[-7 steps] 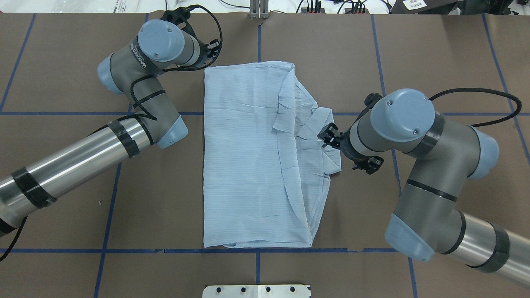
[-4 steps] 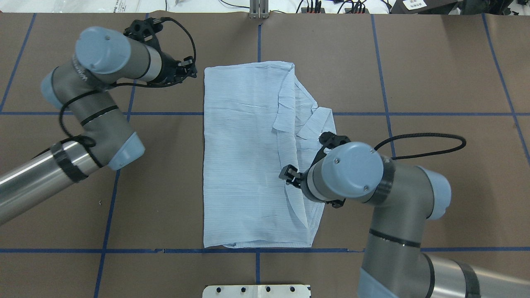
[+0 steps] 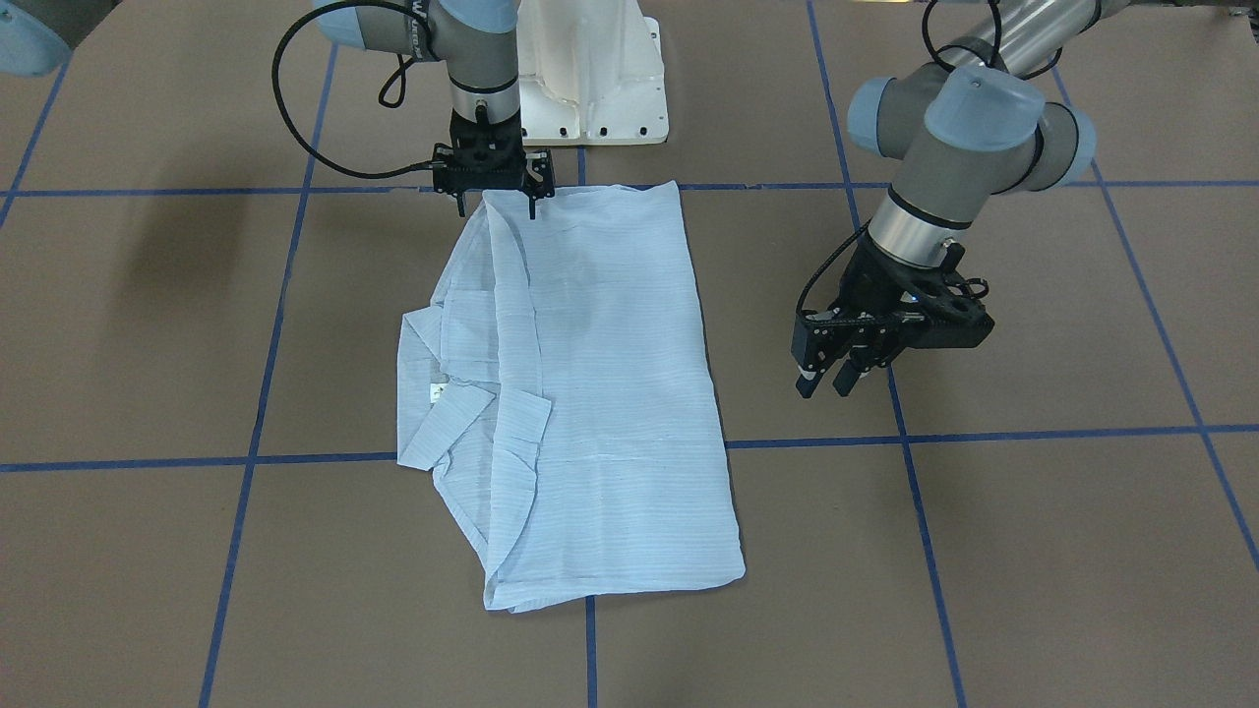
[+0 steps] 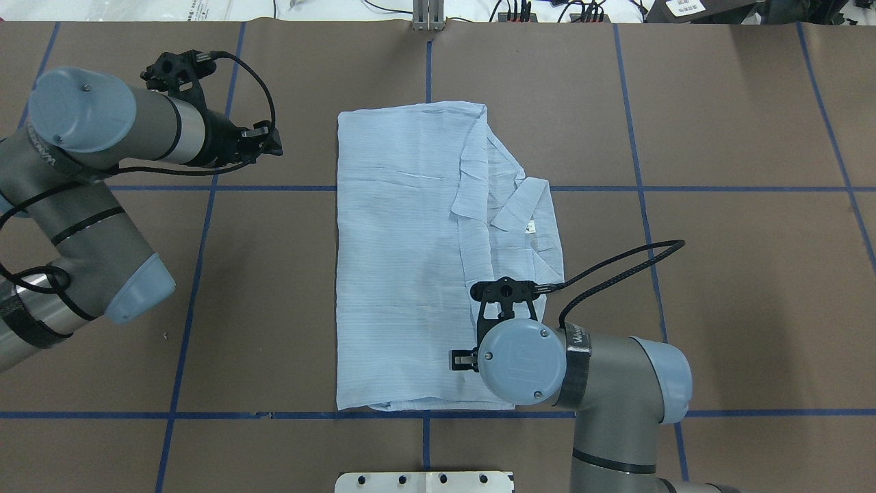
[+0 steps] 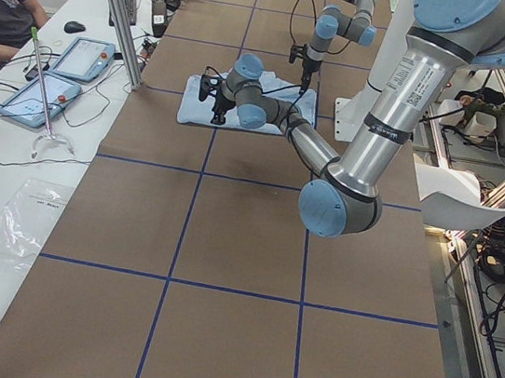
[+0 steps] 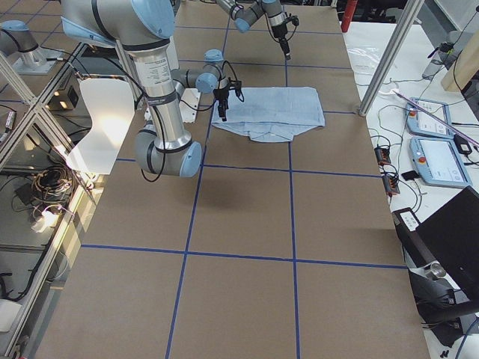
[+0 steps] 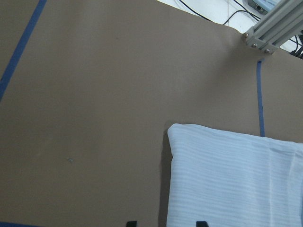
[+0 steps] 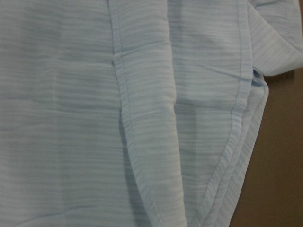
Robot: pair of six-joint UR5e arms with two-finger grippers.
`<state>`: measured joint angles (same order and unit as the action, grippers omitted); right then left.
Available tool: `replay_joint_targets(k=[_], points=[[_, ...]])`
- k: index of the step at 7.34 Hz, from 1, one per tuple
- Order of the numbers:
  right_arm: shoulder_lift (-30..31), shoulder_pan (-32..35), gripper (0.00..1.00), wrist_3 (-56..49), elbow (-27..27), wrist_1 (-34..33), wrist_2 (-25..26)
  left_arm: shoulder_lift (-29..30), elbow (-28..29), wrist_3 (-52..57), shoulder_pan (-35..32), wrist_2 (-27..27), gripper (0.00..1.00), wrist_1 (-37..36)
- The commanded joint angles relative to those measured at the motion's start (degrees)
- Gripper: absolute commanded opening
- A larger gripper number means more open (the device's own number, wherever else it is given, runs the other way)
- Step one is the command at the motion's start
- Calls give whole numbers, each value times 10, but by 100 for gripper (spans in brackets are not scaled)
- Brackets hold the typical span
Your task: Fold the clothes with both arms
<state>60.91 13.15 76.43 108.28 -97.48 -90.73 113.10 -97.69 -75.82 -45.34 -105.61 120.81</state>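
**Shirt (image 4: 404, 274) folded lengthwise, right hand poised at its near hem**

The shirt lies flat mid-surface (image 4: 684, 103), collar (image 4: 520, 202) on its right side. The right hand (image 3: 497, 212) hangs over the near right corner with its fingers spread wide, holding nothing; whether it touches the cloth I cannot tell. The left hand (image 3: 823, 388) hovers left of the shirt, fingers apart and empty.

The step looks like taking the near hem. The hand should drop straight down and pinch every layer at the corner, since thin cloth slips. The left hand should take the matching corner before any lift.

A second ago the right hand was at the collar and has since travelled down the right edge. The left arm has drawn away leftward. The shirt has not shifted.
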Motion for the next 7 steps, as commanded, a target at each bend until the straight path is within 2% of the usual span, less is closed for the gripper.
replay_joint_targets(k=[1, 5, 7], points=[[-9, 1, 100, -132, -14, -40, 3, -6, 1, 0, 2, 0, 54, 0], [2, 26, 100, -160, -26, -51, -5, -5, 5, -4, 5, 1, 54, 1], [63, 48, 100, -179, 20, -49, -14, -3, 1, -5, 5, 1, 54, 1]])
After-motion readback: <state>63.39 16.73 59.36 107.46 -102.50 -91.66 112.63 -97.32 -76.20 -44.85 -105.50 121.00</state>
